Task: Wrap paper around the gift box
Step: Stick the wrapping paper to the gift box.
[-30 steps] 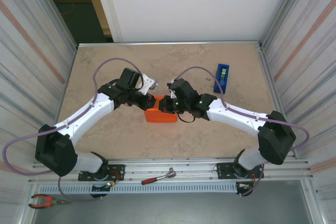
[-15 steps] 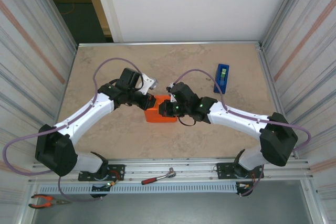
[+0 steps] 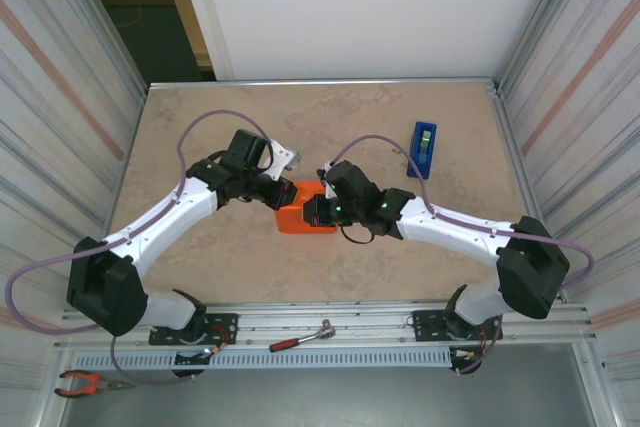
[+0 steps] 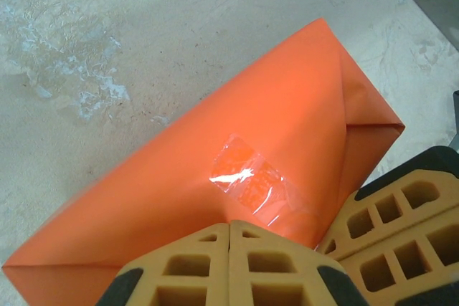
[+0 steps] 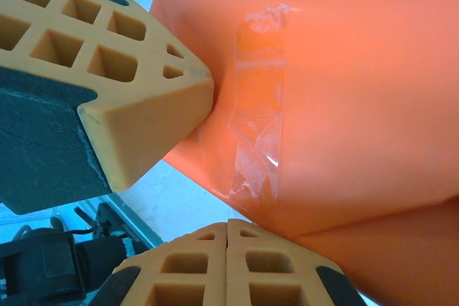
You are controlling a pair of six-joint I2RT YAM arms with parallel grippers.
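The orange paper (image 3: 300, 221) forms a box-sized parcel at the table's middle; the gift box is hidden under it. Clear tape (image 4: 251, 180) holds the seam on top, and the end flap is folded into a triangle. My left gripper (image 3: 287, 194) is shut, its tips (image 4: 229, 226) resting on the parcel's top by the tape. My right gripper (image 3: 313, 210) is also shut, its tips (image 5: 227, 223) at the parcel's edge just below the tape (image 5: 258, 105). In the right wrist view the left gripper's fingers (image 5: 122, 98) press against the paper (image 5: 358, 91).
A blue tape dispenser (image 3: 423, 149) stands at the back right. A ratchet wrench (image 3: 300, 337) and red pliers (image 3: 85, 382) lie on the rail in front of the arm bases. Metal walls close in both sides.
The right arm has slid its shut gripper a little toward the front over the parcel. The left arm and the parcel have stayed put.
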